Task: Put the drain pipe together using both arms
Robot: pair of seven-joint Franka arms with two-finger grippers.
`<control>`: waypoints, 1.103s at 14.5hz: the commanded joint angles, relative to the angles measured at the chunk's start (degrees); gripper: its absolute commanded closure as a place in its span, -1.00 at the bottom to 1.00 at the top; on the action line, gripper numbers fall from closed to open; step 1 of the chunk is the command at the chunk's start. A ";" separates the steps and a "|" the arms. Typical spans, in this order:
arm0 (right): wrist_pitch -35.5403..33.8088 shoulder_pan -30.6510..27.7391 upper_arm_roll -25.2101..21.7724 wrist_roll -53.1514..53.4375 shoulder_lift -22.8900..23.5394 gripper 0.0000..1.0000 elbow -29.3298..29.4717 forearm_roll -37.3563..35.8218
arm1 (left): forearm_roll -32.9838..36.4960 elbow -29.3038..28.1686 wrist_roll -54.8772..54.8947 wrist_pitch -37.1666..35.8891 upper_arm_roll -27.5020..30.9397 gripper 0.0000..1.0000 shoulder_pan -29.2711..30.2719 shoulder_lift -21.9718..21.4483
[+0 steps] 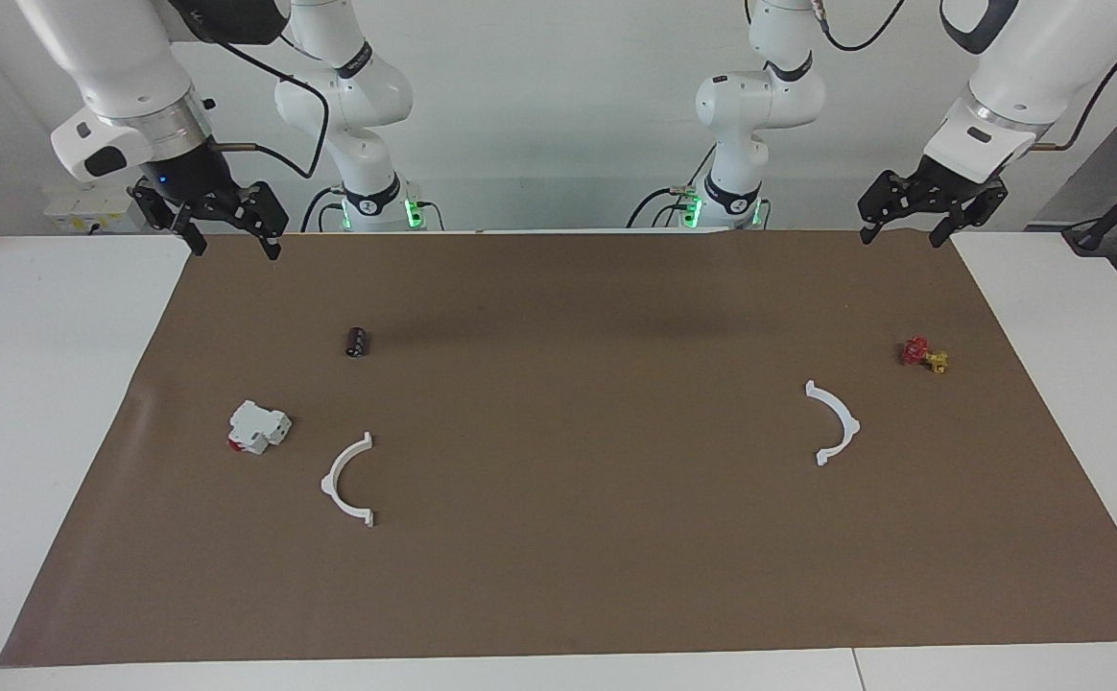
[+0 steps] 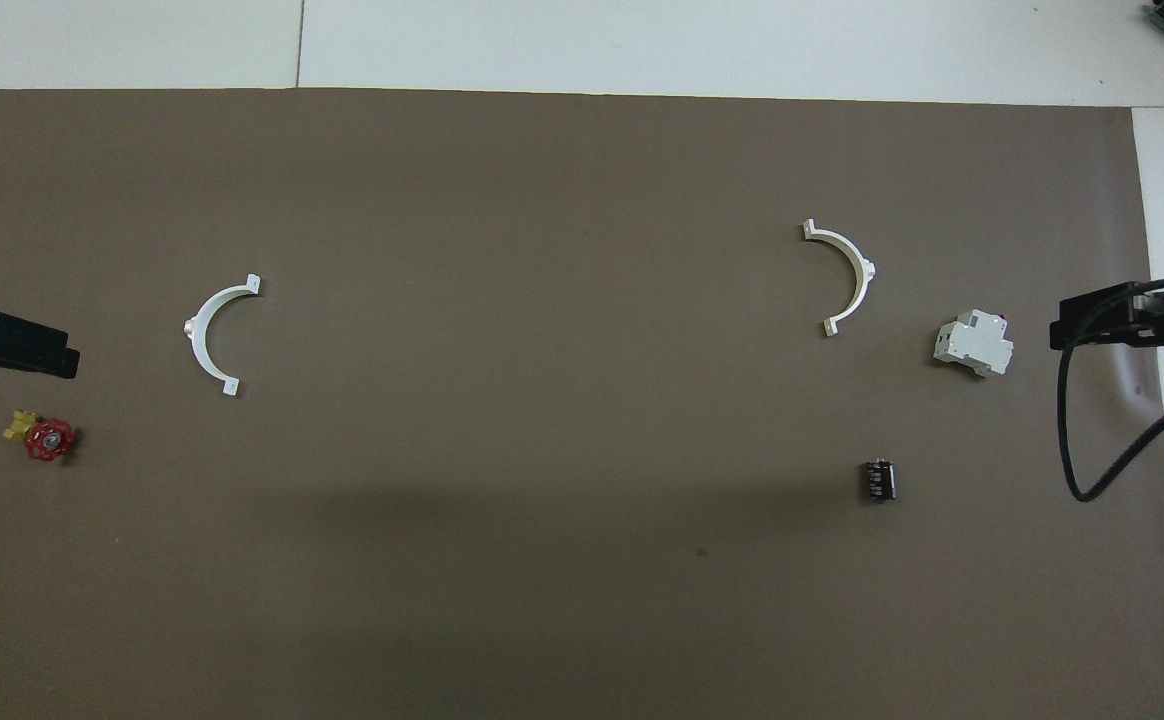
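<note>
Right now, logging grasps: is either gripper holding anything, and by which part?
Nothing held: left gripper and right gripper hang open; both half-rings lie on the mat.
</note>
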 commanded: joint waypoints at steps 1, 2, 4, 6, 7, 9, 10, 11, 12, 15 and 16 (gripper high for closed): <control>-0.70 -0.43 0.19 -0.90 -0.79 -1.00 -0.36 0.26 | -1.05 -1.86 -0.46 0.58 0.08 -1.00 -0.04 -1.67; -0.70 -0.43 0.19 -0.91 -0.79 -1.00 -0.36 0.17 | -1.05 -1.86 -0.46 0.58 0.08 -1.00 -0.22 -1.76; -0.35 -0.26 0.18 -1.43 -0.88 -1.00 -0.54 0.26 | -1.05 -1.86 -0.20 0.76 -0.01 -1.00 -0.31 -1.76; 4.97 0.27 0.27 -2.39 -1.67 -1.00 -3.60 0.26 | -1.05 -1.94 0.07 0.85 -0.01 -1.00 -0.31 -1.76; 6.84 0.27 0.27 -2.40 -1.58 -1.00 -4.57 0.26 | -1.05 -1.94 0.07 1.37 -0.01 -1.00 -0.31 -1.67; 8.25 0.10 0.27 -2.57 -0.10 -1.00 -5.02 0.08 | -1.05 -2.03 0.15 1.73 -0.01 -1.00 -0.31 -1.76; 10.61 0.10 0.27 -3.36 1.48 -1.00 -5.72 0.08 | -1.05 -2.03 0.07 1.90 -0.01 -1.00 -0.31 -1.76; 13.85 0.10 0.27 -6.06 3.15 -1.00 -6.68 0.17 | -1.05 -2.03 0.07 2.86 -0.01 -1.00 -0.40 -1.67; 17.10 0.18 0.27 -8.18 5.51 -1.00 -6.78 0.26 | -1.05 -2.12 -0.02 3.74 -0.01 -1.00 -0.40 -1.67; 26.07 0.10 0.45 -9.69 12.37 -1.00 -7.04 0.35 | -1.05 -2.03 -0.28 3.75 -0.01 -1.00 -0.48 -1.58; 28.80 0.10 0.45 -10.56 14.31 -1.00 -7.39 0.35 | -1.05 -2.12 -0.28 3.49 -0.01 -1.00 -0.31 -1.67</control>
